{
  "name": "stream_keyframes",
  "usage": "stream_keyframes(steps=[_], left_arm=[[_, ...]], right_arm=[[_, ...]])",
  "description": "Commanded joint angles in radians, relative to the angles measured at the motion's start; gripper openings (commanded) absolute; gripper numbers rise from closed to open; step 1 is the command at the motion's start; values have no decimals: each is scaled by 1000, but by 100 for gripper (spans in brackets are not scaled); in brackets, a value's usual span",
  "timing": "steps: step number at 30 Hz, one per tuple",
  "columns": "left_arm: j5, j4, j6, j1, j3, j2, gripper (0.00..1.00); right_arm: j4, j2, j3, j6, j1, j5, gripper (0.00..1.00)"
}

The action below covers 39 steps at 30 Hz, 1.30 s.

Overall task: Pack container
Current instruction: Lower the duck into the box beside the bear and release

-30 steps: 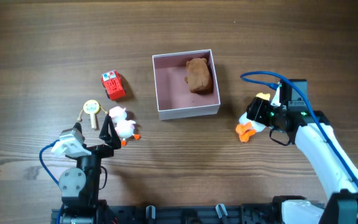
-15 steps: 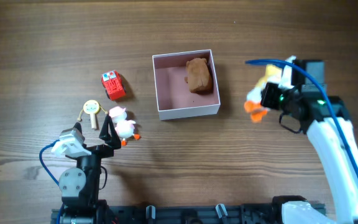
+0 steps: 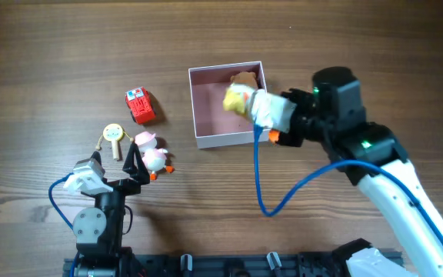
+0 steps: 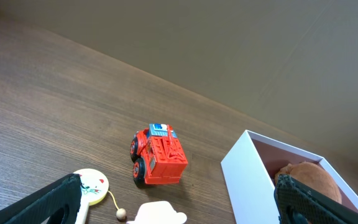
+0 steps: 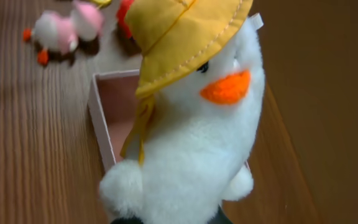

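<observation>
Your right fingers [image 5: 221, 218] are clamped on the white plush duck [image 3: 266, 110] in the yellow hat and show only as dark slivers under its body in the wrist view. The duck hangs over the right wall of the container [image 3: 221, 139], hat above the pink inside, orange feet outside. The container sits mid-desk [image 3: 360, 38] with a brown plush [image 4: 307, 177] in its far right corner. Your left fingers [image 4: 56, 202] stand spread wide and hold nothing, near a small pink-and-white duck [image 3: 152, 158], a round yellow toy [image 3: 113, 134] and a red truck [image 3: 139, 105].
</observation>
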Motion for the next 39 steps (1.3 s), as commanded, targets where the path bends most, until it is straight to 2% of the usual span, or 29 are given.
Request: stream_keyframes(steps=[1,5,16,39], left_arm=[[-10,3,15,-5,-7,-6,100],[-10,3,15,-5,-7,-6,100],[-10,3,15,-5,-7,-6,100],[-10,3,15,-5,-7,-6,100]], right_arm=[[11,84,18,-297,23,-42,4],[77,191,18,-317,24,-18,4],[223,312,18,-317,51,53,4],[199,475,17,-316,51,61,4]])
